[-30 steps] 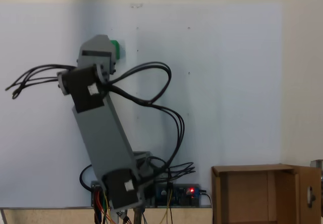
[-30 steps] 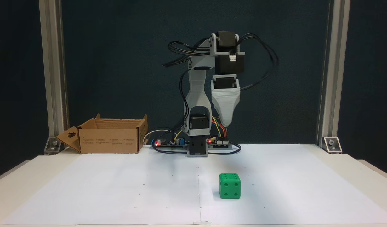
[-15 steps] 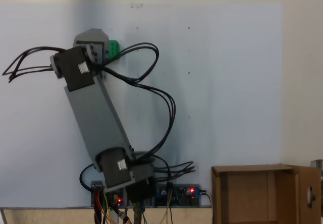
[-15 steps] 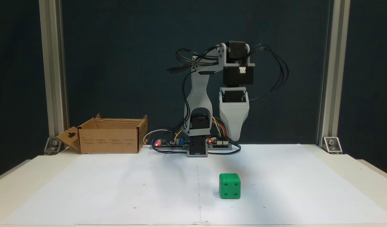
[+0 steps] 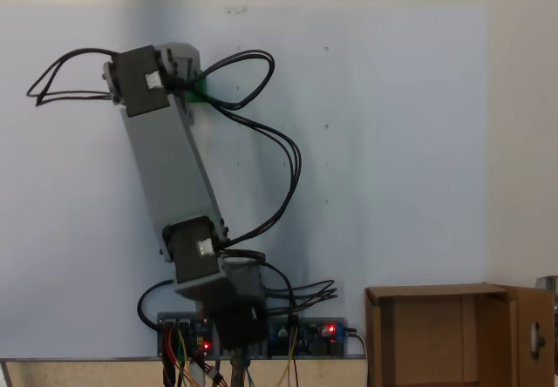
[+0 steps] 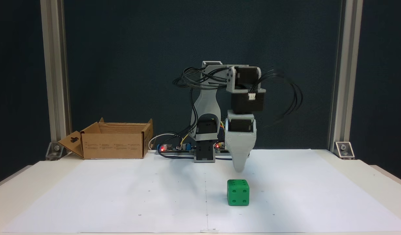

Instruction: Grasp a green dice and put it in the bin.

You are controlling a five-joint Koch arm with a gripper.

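The green dice (image 6: 238,192) sits on the white paper in front of the arm's base, six pips on its top face. My gripper (image 6: 239,167) points straight down, its tip just above and behind the dice, not touching it. Only one tapered grey jaw shows, so I cannot tell whether it is open or shut. In the fixed view from above, the wrist covers the dice (image 5: 200,83) except for a green sliver. The bin (image 6: 114,145), a brown cardboard box with upright flaps, stands at the back left; from above the bin (image 5: 418,335) lies at the bottom right.
The arm's base and circuit boards with red lights (image 6: 200,148) stand at the back centre of the table. Black cables (image 6: 285,98) loop out from the wrist. Aluminium posts (image 6: 55,81) rise at both back corners. White paper (image 6: 122,195) covers the table.
The arm has reached forward and lowered: the gripper dropped from well above the table to just above the dice. The dice and the bin have not moved.
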